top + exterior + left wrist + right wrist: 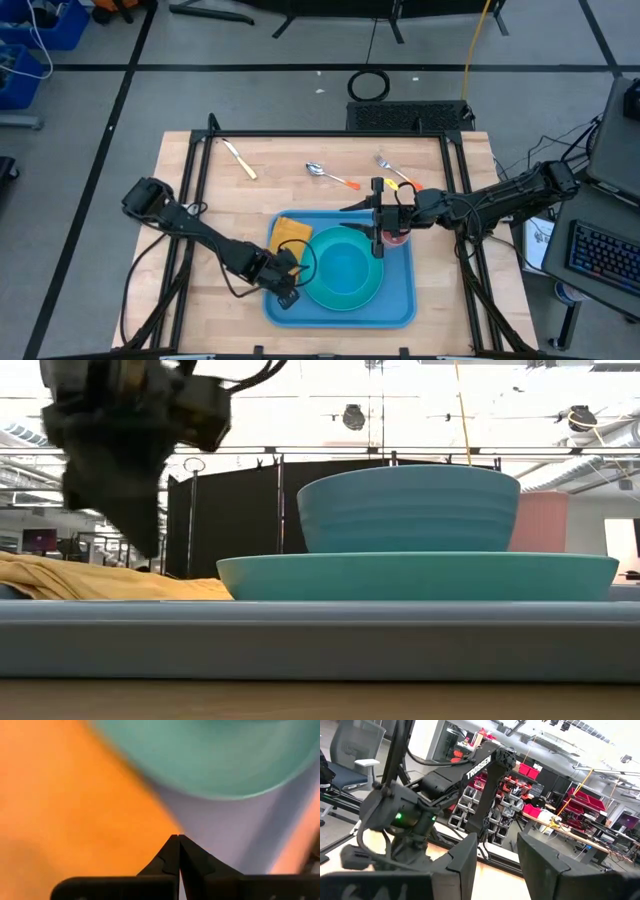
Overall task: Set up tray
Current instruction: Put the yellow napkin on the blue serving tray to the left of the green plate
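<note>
The blue tray (pixel 400 305) sat at the near middle of the wooden table (pixel 180 250). On it was a teal plate (pixel 365 290) with a teal bowl (pixel 410 508) on the plate. A yellow-orange napkin (pixel 290 232) lay on the tray's far-left corner. The left gripper (pixel 290 290) was low over the tray's left part just beside the plate, fingers (pixel 170 857) fully closed, holding nothing. The right gripper (pixel 378 235) hung at the tray's far right over a pinkish cup (pixel 397 237); fingers (pixel 465 855) partly apart, can't tell if gripping the cup. A knife (pixel 240 160), spoon (pixel 330 175) and fork (pixel 395 172) lay on the table beyond the tray.
</note>
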Controlling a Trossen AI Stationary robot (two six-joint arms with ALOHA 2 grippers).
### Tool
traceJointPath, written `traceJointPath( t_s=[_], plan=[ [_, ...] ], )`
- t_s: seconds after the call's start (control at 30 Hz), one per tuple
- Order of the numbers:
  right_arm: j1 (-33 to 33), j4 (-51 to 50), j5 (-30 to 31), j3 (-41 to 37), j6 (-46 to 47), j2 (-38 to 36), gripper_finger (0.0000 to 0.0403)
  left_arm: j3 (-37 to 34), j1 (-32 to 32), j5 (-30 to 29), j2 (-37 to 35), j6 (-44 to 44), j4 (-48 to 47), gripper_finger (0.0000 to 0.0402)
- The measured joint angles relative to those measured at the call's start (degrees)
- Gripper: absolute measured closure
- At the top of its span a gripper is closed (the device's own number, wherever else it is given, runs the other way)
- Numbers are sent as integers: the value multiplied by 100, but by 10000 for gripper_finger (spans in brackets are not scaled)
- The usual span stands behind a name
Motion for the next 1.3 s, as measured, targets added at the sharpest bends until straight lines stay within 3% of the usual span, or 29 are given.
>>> traceJointPath(
  t_s=[0.13,0.27,0.83,1.3],
  plan=[
    [0,-4,2,0,0,0,273,-8,-68,78,22,-342,-757,399],
    [0,-4,0,0,0,0,273,-4,-91,116,74,-372,-785,400],
    [0,-2,0,0,0,0,273,-2,-78,192,85,-642,-770,401],
    [1,-2,1,0,0,0,273,20,1,678,713,-718,-5,401]
  ],
)
